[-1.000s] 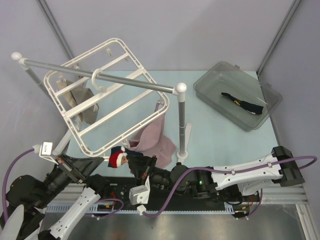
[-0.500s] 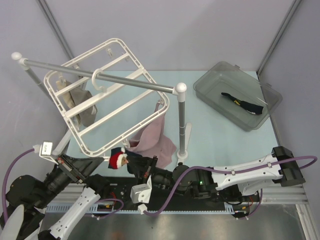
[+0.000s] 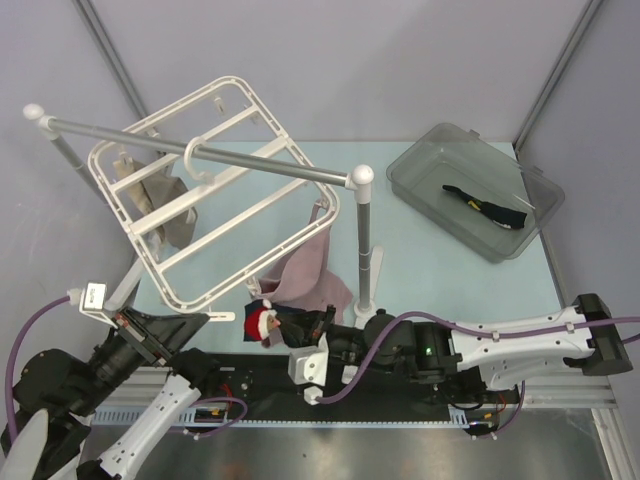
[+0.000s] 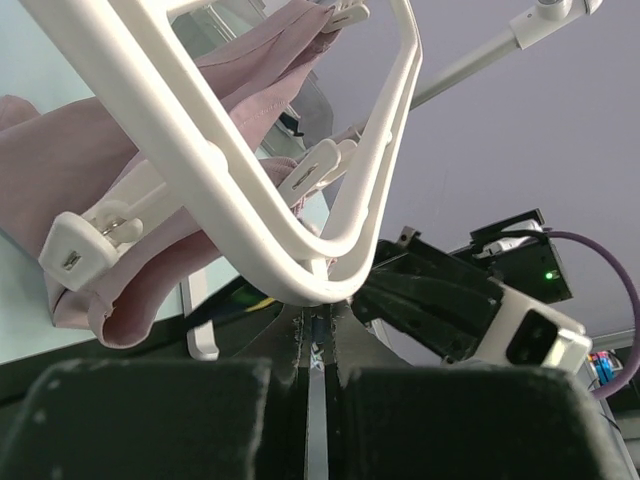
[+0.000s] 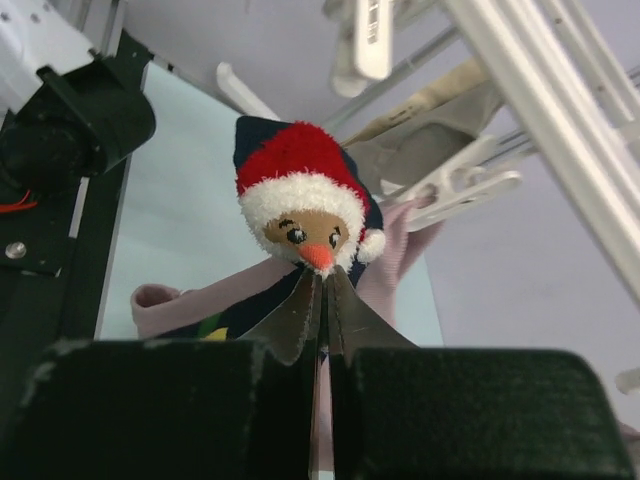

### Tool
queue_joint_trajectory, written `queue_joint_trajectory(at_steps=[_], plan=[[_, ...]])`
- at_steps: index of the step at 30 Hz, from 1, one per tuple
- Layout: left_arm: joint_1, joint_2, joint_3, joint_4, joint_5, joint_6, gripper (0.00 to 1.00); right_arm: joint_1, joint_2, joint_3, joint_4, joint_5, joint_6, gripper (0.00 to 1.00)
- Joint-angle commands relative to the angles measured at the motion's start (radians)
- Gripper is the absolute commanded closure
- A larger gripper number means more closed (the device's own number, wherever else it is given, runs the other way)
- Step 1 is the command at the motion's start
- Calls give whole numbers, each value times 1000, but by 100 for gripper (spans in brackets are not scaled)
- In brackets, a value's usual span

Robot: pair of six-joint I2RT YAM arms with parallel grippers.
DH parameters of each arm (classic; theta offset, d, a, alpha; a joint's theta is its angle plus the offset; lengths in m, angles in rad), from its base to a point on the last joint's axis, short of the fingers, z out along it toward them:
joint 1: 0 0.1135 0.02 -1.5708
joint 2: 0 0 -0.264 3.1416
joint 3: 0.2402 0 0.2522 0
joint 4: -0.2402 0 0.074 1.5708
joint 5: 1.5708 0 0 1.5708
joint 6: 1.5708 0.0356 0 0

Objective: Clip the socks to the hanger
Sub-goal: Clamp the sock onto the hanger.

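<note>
steadiness of the large white plastic rectangular drying frame [image 3: 215,190] matters most here. it hangs tilted from the silver rail [image 3: 200,150], its near corner low on the left. the left gripper [image 4: 312,325], fingers drawn almost together, seems to pinch that corner. a pink cloth [image 3: 310,275] hangs from the frame's right edge, close enough to snag. the right gripper [image 5: 322,290] is clamped on a small dark navy sock with a red-and-white santa patch [image 5: 300,200], just near of the frame's near edge. the second sock [image 3: 485,208] lies in the grey bin [image 3: 415,152], far right. best, i judge, to raise the held sock's free edge from below into an empty small white clip [image 5: 372,35], clear of the cloth.
</note>
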Motion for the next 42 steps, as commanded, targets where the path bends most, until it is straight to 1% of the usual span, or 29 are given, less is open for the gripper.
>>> queue_joint_trajectory(at_steps=[1,9,16,27,42], plan=[[-5,15,-2,-8,54,-23,100,1,33,42,-21,-19,16,100],[-5,19,9,-18,54,-22,100,5,59,34,112,16,-1,100],[-3,21,14,-23,54,-20,100,26,51,45,135,21,-14,100],[-5,19,8,-14,62,-26,100,21,48,51,178,47,-25,100],[-5,19,6,0,80,-39,100,-9,136,104,214,-8,-14,100]])
